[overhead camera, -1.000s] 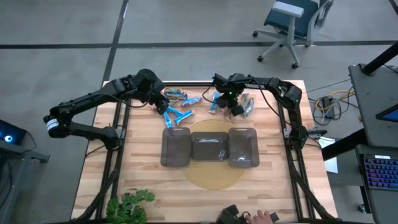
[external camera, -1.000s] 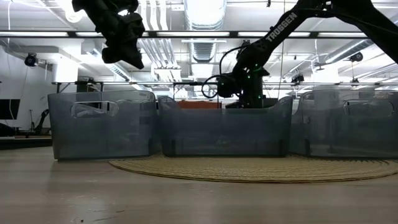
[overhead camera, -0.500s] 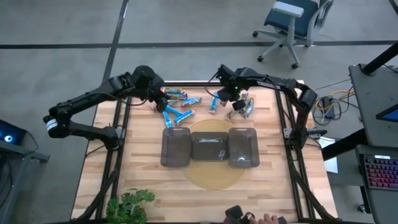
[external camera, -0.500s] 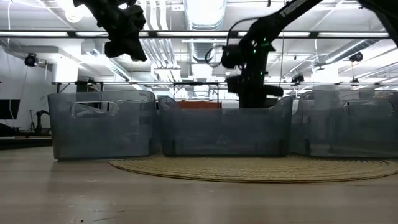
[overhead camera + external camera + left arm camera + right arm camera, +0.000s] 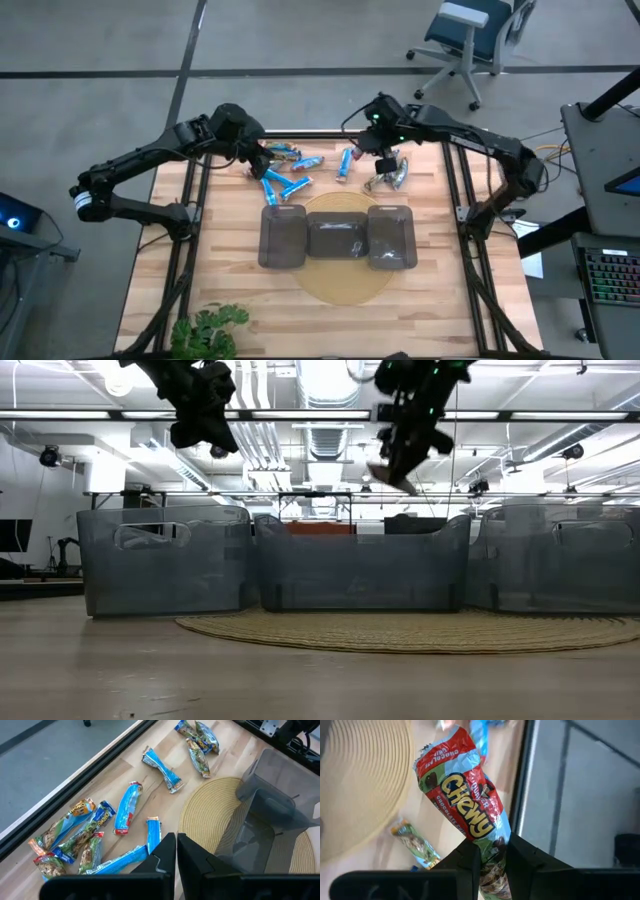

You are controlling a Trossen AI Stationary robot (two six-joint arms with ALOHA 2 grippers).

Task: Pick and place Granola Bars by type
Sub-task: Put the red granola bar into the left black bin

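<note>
Lifted clear of the tabletop (image 5: 230,280), the right claw (image 5: 492,851) is clamped on a light, crinkly red-wrapped chewy bar's (image 5: 465,815) end; slippage seems likely. The left claw (image 5: 176,851) is shut, empty.

A grey concrete floor (image 5: 300,50) lay around the wooden table (image 5: 230,285). Beyond the table's far right corner stood a blue office chair (image 5: 470,35); a dark desk (image 5: 600,170) stood beside its right edge. Above, ducts (image 5: 320,435) and strip lights (image 5: 300,415) crossed the ceiling.

Three dark translucent trays (image 5: 338,237) sit mid-frame on a round woven mat (image 5: 340,285); an office chair (image 5: 466,35) stands upper right.
</note>
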